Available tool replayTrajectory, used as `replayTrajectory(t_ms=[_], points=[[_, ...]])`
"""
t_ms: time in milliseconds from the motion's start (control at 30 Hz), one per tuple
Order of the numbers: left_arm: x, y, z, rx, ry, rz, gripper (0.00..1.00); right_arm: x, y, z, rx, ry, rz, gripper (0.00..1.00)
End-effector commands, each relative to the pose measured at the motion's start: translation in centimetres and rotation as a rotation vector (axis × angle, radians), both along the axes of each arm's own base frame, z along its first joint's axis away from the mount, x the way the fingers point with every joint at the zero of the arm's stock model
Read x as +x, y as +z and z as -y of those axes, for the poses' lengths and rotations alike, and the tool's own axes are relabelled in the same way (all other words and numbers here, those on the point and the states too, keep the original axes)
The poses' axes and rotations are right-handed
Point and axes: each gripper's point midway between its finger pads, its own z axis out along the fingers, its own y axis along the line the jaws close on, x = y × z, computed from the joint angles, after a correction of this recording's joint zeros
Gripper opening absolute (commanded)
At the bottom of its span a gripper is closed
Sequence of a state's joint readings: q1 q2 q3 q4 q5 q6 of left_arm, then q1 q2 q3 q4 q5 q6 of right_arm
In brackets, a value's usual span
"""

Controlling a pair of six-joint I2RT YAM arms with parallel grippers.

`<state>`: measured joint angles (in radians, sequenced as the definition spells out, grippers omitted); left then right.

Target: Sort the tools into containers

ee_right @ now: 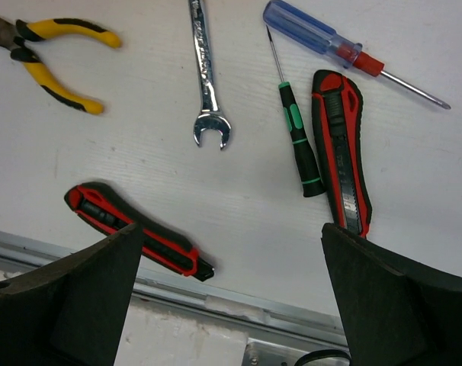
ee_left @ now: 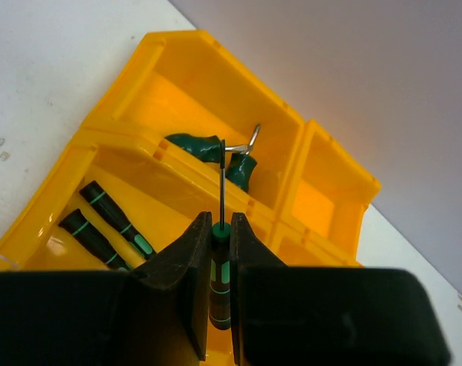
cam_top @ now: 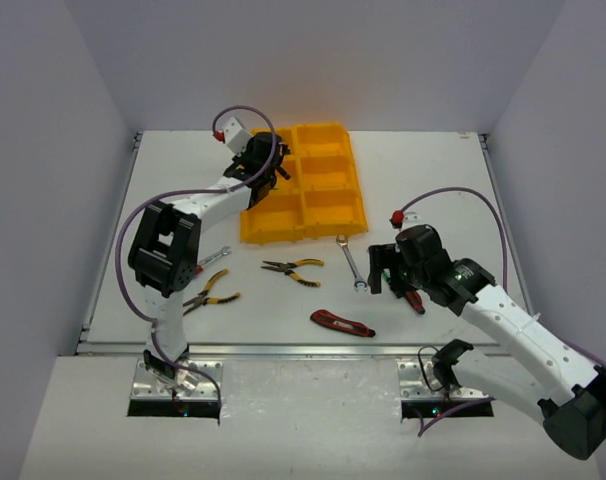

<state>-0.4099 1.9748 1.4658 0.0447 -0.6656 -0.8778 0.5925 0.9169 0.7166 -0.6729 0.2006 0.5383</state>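
**White tabletop, yellow tray up at 12 o'clock, tools scattered across the near half**

White table, plain grey walls on three sides. The yellow-orange organiser tray is parked toward 12 o'clock in the top view, a bit skewed, split two by three.

The left gripper is held over the tray's 9 o'clock side. Its fingers are pinched tight on a green-banded screwdriver, with the thin shaft pointed away from the wrist camera, out over the tray. In that wrist view, two more black screwdrivers with green bands are laid side by side in the compartment at 8 o'clock of the gripper. A pair of dark green handles with a bent metal bit is seen in the next compartment, at 12 o'clock. What those are can't be told.

The right gripper is hung above the table at about 4 o'clock in the top view, fingers spread wide, nothing between them.

Seen in its wrist view, all flat on the table:
- red utility knife at 2 o'clock, by the right finger
- slim green-and-black screwdriver just beside that knife
- blue-handled screwdriver at 1 o'clock
- silver open-end wrench at 12 o'clock
- yellow-black pliers at 10 o'clock
- second red knife at 8 o'clock, near the table's edge

In the top view a second pair of pliers and another small wrench are seen at 8 o'clock, near the left arm.
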Motion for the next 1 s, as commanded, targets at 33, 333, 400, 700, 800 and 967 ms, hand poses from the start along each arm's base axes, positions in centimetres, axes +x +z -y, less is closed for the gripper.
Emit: replayTrajectory(t_ms=[33,333,400,700,800,967], points=[[0.3,0.5,1.1,-0.108,-0.037,0.032,0.52,1.1,-1.2,0.1,-0.072,0.003,-0.043,0.99],[-5.5,11.3,3.5,-0.140,-0.219,0.207,0.94,2.0,-4.8,1.2,-0.164,0.005,-0.158,0.86],[-9.0,14.5,3.2,-0.127,-0.276,0.256,0.99,2.7,-5.8,2.1,-0.196,-0.020,-0.194,0.73],[-21.5,16.3,0.9,-0.159,-0.476,0.342,1.00,3.9,-9.0,1.8,-0.231,0.052,-0.304,0.46],[-23.9,13.3,-0.4,-0.135,-0.481,0.310,1.00,4.6,-9.9,2.0,-0.252,0.046,-0.320,0.43],[-26.1,11.2,-1.3,-0.091,-0.511,0.270,1.00,5.4,-11.3,2.8,-0.310,0.029,-0.349,0.40]])
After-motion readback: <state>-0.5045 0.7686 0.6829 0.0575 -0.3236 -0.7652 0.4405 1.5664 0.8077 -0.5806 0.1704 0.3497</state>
